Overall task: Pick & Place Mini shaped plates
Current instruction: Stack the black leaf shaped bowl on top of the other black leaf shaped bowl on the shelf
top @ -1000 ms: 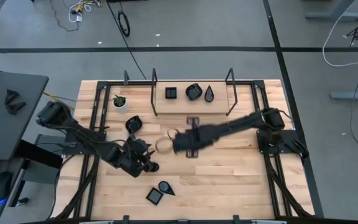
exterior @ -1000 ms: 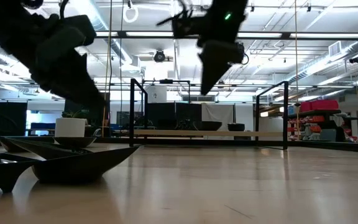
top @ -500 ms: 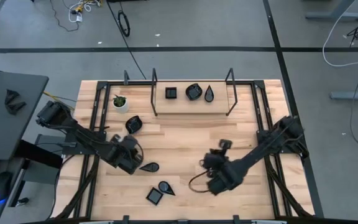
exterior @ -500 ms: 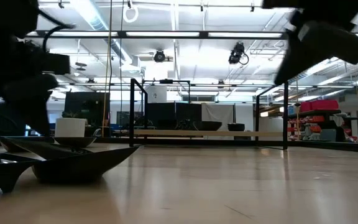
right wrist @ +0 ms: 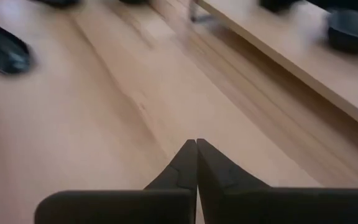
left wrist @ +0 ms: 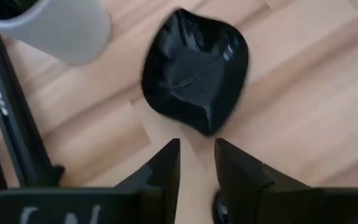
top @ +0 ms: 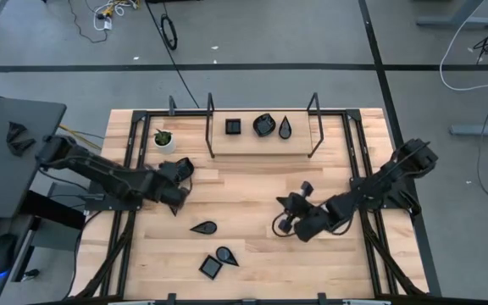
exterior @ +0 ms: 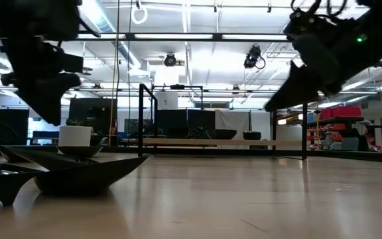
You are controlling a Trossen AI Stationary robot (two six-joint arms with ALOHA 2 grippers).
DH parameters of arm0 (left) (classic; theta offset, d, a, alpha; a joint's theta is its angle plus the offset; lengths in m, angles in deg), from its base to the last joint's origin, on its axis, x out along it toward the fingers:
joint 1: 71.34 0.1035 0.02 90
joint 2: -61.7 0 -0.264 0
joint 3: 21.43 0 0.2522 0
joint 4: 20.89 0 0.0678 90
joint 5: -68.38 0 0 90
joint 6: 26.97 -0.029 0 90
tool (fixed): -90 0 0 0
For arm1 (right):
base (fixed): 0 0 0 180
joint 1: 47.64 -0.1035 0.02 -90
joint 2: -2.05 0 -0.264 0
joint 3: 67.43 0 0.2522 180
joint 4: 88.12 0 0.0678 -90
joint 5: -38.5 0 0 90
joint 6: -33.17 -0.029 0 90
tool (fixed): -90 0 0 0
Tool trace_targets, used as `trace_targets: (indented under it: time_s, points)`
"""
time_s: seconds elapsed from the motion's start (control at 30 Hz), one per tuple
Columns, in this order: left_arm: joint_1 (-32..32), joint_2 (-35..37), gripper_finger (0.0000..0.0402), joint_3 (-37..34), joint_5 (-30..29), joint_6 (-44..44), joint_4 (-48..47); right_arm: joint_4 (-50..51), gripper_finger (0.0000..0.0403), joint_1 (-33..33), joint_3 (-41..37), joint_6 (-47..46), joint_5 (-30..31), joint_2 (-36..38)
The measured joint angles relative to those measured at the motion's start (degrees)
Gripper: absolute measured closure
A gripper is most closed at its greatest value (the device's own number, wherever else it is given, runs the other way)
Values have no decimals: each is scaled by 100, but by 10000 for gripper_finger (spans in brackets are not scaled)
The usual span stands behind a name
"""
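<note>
Black glossy mini shaped plates lie scattered on the wooden table. We see a rounded plate at the left, near the white pot. The left gripper hovers right over it, its fingers spread a little and holding nothing. A teardrop plate lies alone nearer the front, with a square plate and another teardrop side by side in front of it. Three more plates sit on the raised shelf at the far side. The right gripper hangs at mid-right, its fingers pressed together, empty.
</note>
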Motion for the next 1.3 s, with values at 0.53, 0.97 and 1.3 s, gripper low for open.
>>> trace_targets:
  time_s: [0.53, 0.97, 1.3]
  points:
    - [1870, 233, 182, -351, 927, -1427, 821, -2878, 398, 426, -550, 1964, -838, -26]
    - [2455, 233, 217, -1380, 1190, -1587, 2478, -2908, 395, 426, -550, 1964, -836, -28]
    - [2053, 231, 281, -1414, 1082, -1587, 3133, -2928, 395, 426, -550, 1964, -834, -31]
